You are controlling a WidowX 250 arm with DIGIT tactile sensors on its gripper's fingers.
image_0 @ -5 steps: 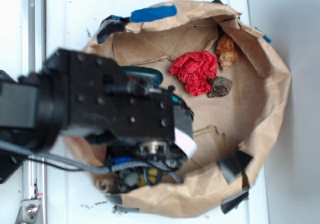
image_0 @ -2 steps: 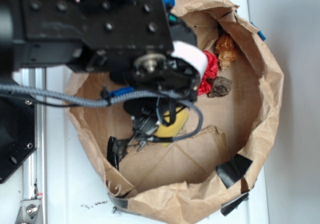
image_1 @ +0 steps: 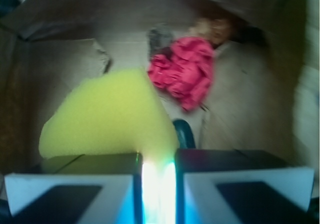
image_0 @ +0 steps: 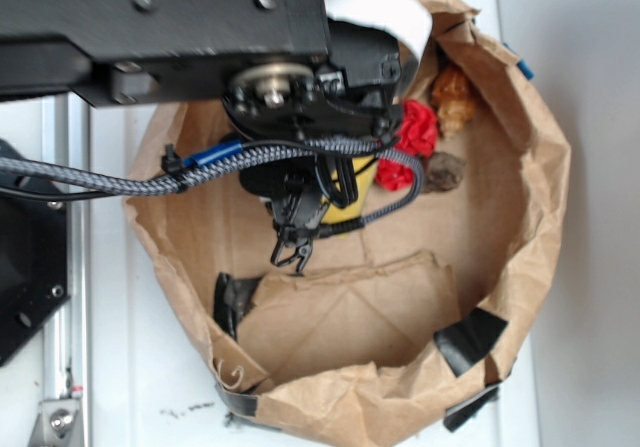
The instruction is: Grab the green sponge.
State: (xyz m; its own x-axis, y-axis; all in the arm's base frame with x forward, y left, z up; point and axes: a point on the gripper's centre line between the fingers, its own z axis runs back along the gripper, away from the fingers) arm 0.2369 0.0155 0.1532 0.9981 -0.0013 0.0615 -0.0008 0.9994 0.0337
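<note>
While lifted above the paper bag (image_0: 530,217), pincer (image_1: 156,184) (jaws pressed in) holds green sponge (image_1: 107,116).

White tabletop (image_0: 130,367), pale grey surface (image_0: 590,117) at right, bright even light

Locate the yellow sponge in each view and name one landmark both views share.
Exterior: the yellow sponge shows as a sliver at upper centre, mostly hidden under the arm.
Wrist: it fills the left-centre, just ahead of the gripper.
Shared landmark: the red crumpled wad, beside the sponge.

Arm (image_0: 160,27) over paper bag (image_0: 540,207), yellow sponge (image_0: 350,192) underneath
</note>
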